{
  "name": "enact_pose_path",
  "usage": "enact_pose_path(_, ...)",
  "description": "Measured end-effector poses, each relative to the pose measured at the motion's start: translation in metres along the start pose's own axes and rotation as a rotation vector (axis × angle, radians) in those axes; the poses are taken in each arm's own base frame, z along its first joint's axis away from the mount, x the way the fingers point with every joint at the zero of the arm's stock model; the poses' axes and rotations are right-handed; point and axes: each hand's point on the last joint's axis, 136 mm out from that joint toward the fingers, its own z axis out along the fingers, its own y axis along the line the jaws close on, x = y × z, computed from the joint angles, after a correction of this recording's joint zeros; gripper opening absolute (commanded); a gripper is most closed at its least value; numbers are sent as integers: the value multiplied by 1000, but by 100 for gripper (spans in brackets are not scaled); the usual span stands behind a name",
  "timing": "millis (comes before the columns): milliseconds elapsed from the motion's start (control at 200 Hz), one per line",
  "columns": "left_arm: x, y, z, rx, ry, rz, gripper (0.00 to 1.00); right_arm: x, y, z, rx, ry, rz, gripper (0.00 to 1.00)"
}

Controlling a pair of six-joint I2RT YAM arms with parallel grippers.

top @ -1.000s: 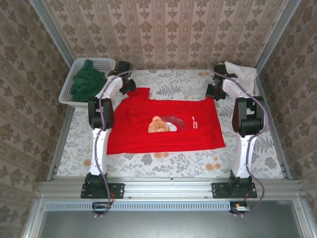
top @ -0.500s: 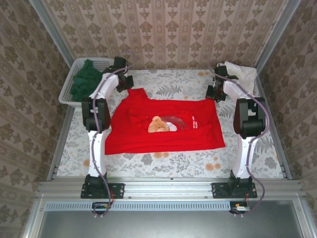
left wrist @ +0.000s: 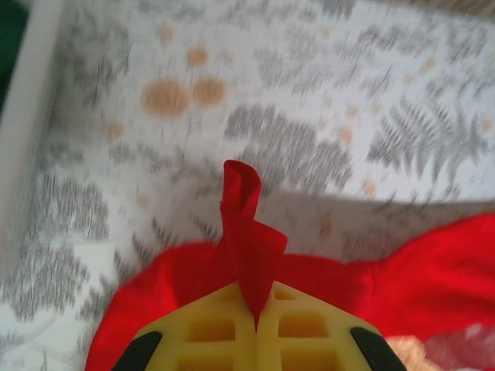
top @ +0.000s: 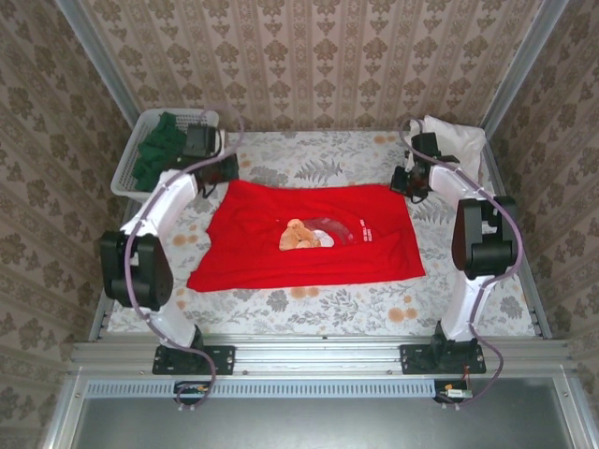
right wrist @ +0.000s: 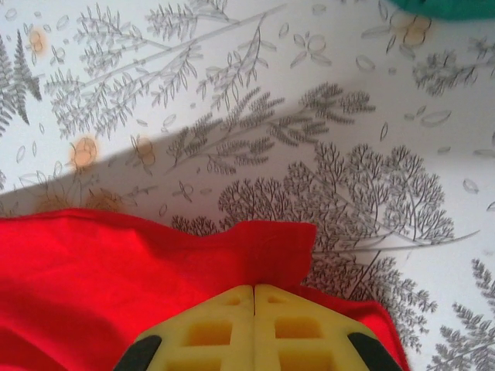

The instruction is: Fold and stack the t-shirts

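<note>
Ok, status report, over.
Left gripper and right gripper both shut on red t-shirt, far corners. Shirt spread flat, print up. Dark green shirt in basket, aside.

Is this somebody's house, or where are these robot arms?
Likely a robot test booth dressed like a home: wallpapered panels, a metal rail holding robot arms, a laundry basket and a red t-shirt.

Light fell bright and even from above. Beyond the left fingers (left wrist: 209, 313) the tablecloth (left wrist: 325, 124) was smeared by motion blur. Ahead of the right fingers (right wrist: 224, 309) its print was sharp, crossed by a soft grey shadow.
</note>
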Motion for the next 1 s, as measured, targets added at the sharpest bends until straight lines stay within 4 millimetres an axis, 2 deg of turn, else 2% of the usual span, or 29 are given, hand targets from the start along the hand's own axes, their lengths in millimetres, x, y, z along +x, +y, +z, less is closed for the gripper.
enact_pose_path(65, 23, 7, -1, -14, 35, -5, 0, 6, -3, 2, -6, 8, 12, 0)
enact_pose_path(145, 36, 12, -5, -25, 47, -7, 0, 13, -5, 1, -16, 10, 21, 0)
enact_pose_path(280, 33, 15, -24, -23, 0, -15, 0, 22, -12, -13, -31, -8, 49, 0)
enact_pose_path(405, 31, 14, -48, -10, -65, -22, 0, 18, -17, -30, -59, -46, 81, 0)
enact_pose_path(530, 43, 15, -63, -6, -91, -35, 0, 21, -22, -33, -65, -50, 93, 0)
enact_pose_path(700, 87, 27, -57, -22, -30, -79, 0, 38, -27, -26, -59, -8, 105, 0)
enact_pose_path(820, 120, 36, -46, -41, 37, -109, 0, 59, -35, -19, -54, 39, 137, 0)
enact_pose_path(1000, 147, 43, -40, -58, 88, -136, 0, 71, -38, -20, -54, 53, 147, 0)
